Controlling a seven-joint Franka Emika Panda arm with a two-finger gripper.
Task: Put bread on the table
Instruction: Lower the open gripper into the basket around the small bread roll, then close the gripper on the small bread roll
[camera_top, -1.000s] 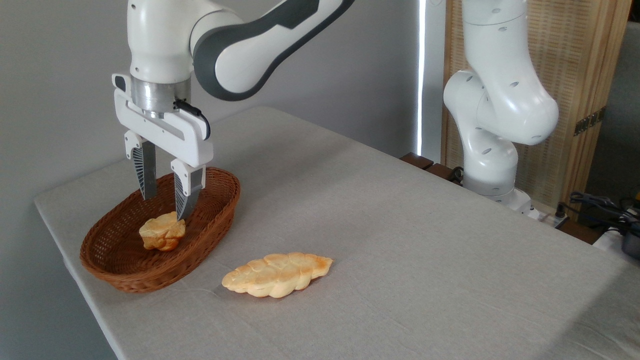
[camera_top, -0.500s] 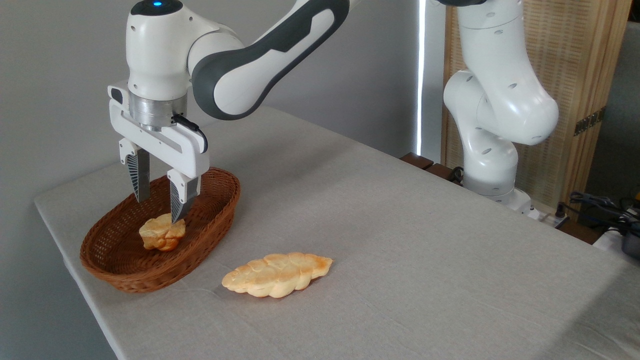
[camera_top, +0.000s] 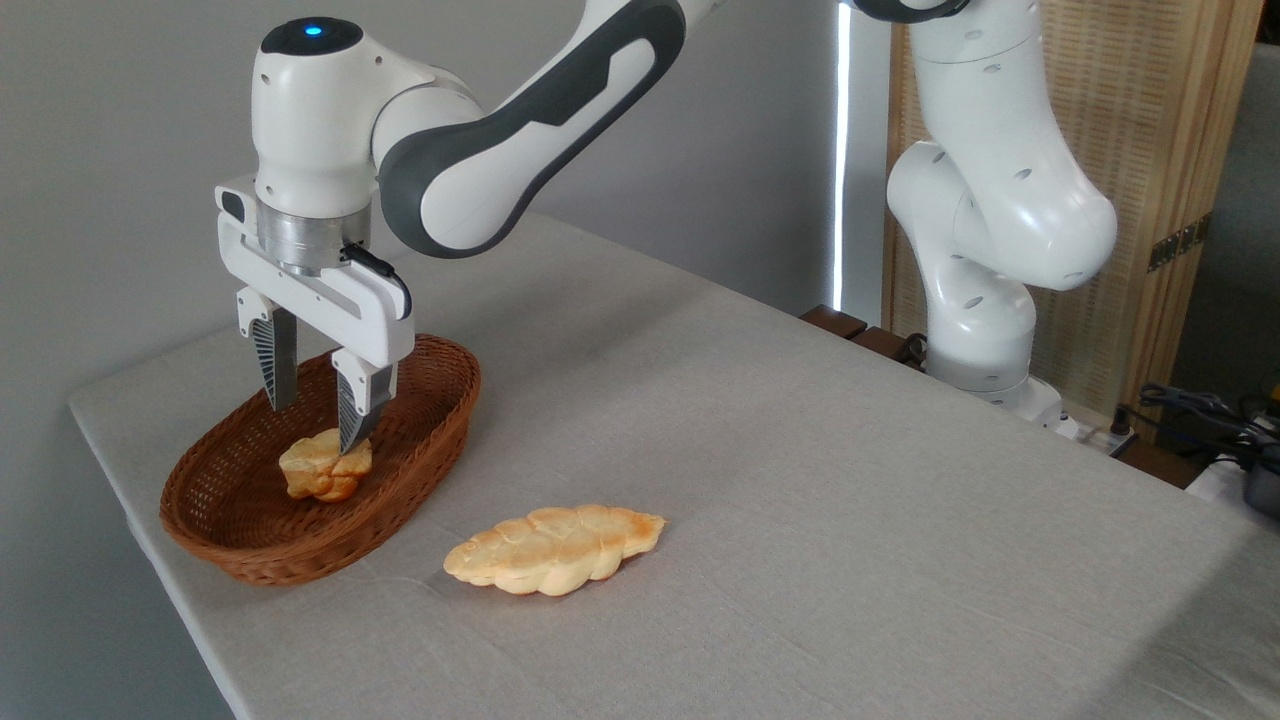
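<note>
Gripper (camera_top: 313, 428) points down at a slight tilt over the basket (camera_top: 250, 545), jaws spread wide, nothing clamped between them. Near finger (camera_top: 353, 425) sits in front of the top right of the bun (camera_top: 318, 474), tip overlapping it in this view; can't tell if it actually touches. Far finger (camera_top: 272, 375) hangs higher in the picture, behind and left of the bun, tip against the basket's inner wall as seen, clear of the bun. Gap between fingers is about as wide as the bun itself.

Bun lies on the basket floor, roughly centre, slightly toward the right side, lumpy golden-brown with paler top. Basket is brown wicker, oval, sitting on the table (camera_top: 800, 450) near its left corner.

Braided loaf (camera_top: 553, 549) lies flat on the cloth, right of the basket and nearer the camera, apart from the basket and well apart from the gripper.

Arm (camera_top: 520, 110) reaches in from upper right, blue light lit on top of the wrist joint. Its base (camera_top: 985, 330) stands at the table's far right edge. Cables (camera_top: 1200, 410) at far right beyond the table
</note>
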